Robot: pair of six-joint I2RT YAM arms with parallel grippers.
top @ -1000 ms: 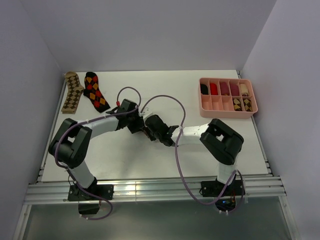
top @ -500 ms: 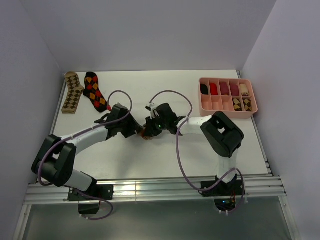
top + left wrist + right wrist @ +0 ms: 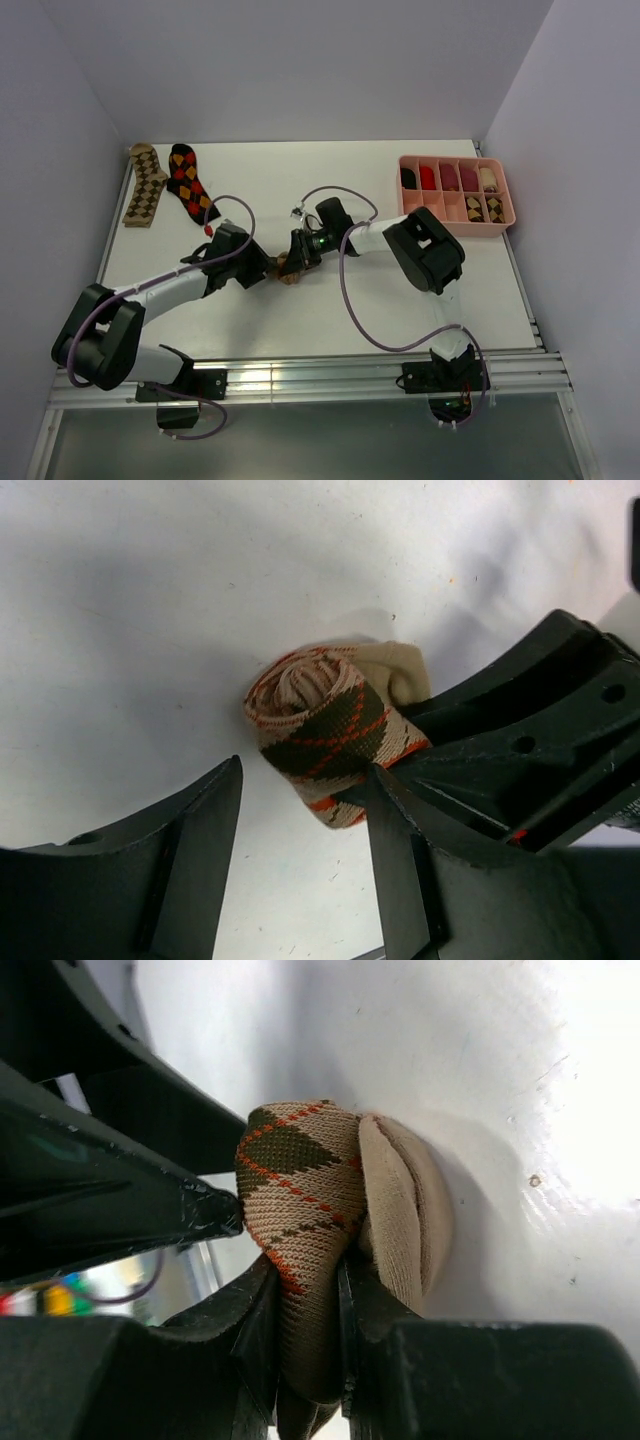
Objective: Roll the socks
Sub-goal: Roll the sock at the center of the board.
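**Grip on the sock roll (image 3: 300, 1180): right gripper (image 3: 305, 1335) clamped, left gripper (image 3: 300, 850) open**

The right gripper's jaws are clenched on the fabric. In the right wrist view a fold of the beige-brown-orange argyle is squeezed thin between its two fingers (image 3: 400, 1370). The wound body bulges just beyond the tips, and a plain beige flap lies against its far side.

The left gripper's jaws stand released and grasp nothing. In the left wrist view the roll lies just ahead of the gap, off toward the right-hand finger. I cannot tell whether it touches that finger. The spiral end faces up and to the left, so the long axis runs diagonally across the mouth of the jaws rather than straight into it.

The coming move turns on that angle. To close on the roll across its width, the left gripper would likely need to advance and shift toward that right-hand side. The right arm, already holding, is plainly the nearer.

From above, the two grippers meet nose to nose at mid-table (image 3: 330, 310) with the roll between them. The tan-brown-cream sock (image 3: 145, 185) and the black-red-orange sock (image 3: 192, 183) lie flat, close together at the far left corner. The pink tray (image 3: 455, 230) sits at the far right.
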